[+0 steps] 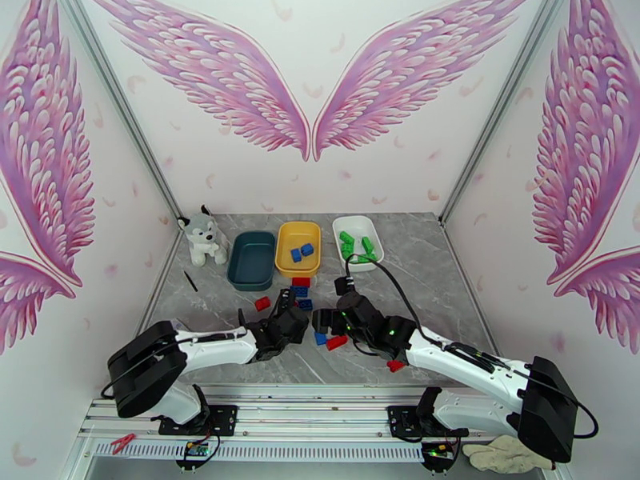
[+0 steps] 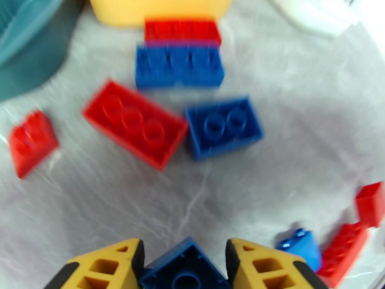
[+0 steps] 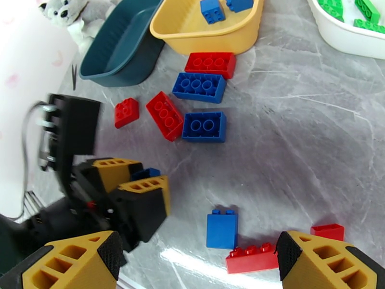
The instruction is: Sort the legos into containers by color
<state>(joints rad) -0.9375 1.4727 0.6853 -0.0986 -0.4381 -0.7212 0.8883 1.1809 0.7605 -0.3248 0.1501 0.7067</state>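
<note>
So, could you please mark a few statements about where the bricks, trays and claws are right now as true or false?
1. The left claw is shut on a blue brick. True.
2. The white tray holds red bricks. False: it holds green bricks.
3. Two blue bricks lie in the yellow tray. True.
4. The right claw grips a red brick. False: it is open and holds nothing.
5. The plush husky sits inside the dark teal tray. False: it sits beside that tray, outside it.
</note>
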